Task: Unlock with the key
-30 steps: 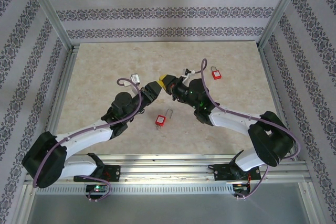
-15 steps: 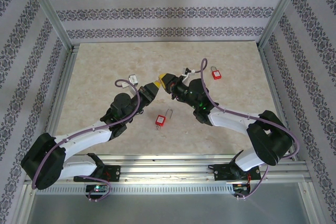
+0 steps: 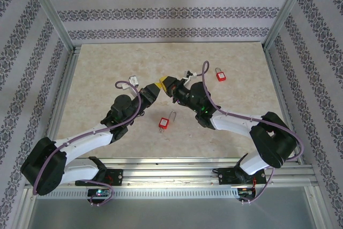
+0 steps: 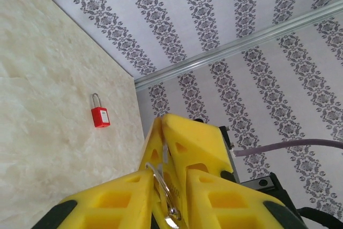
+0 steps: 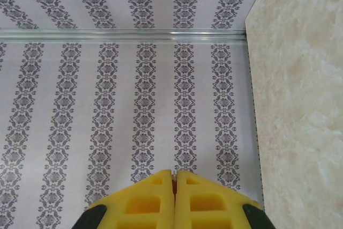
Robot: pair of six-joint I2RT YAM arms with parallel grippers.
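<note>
Silvery ring (image 4: 163, 191) in narrow gap of left gripper (image 4: 170, 181); we cannot tell if gripped. Right gripper (image 5: 174, 186) closed. Red padlock (image 4: 99, 116) lies flat.

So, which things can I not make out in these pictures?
Top view: where left claw and right claw meet is too small to show what they hold.
Left wrist view: metal ring half hidden between yellow fingers, cut by the bottom edge; gripped or not, unclear.
Right wrist view: shut fingers hide anything held.

Top camera overlooks the table (image 3: 107, 68); wrist cameras face its edge and wall (image 5: 134, 105).
</note>
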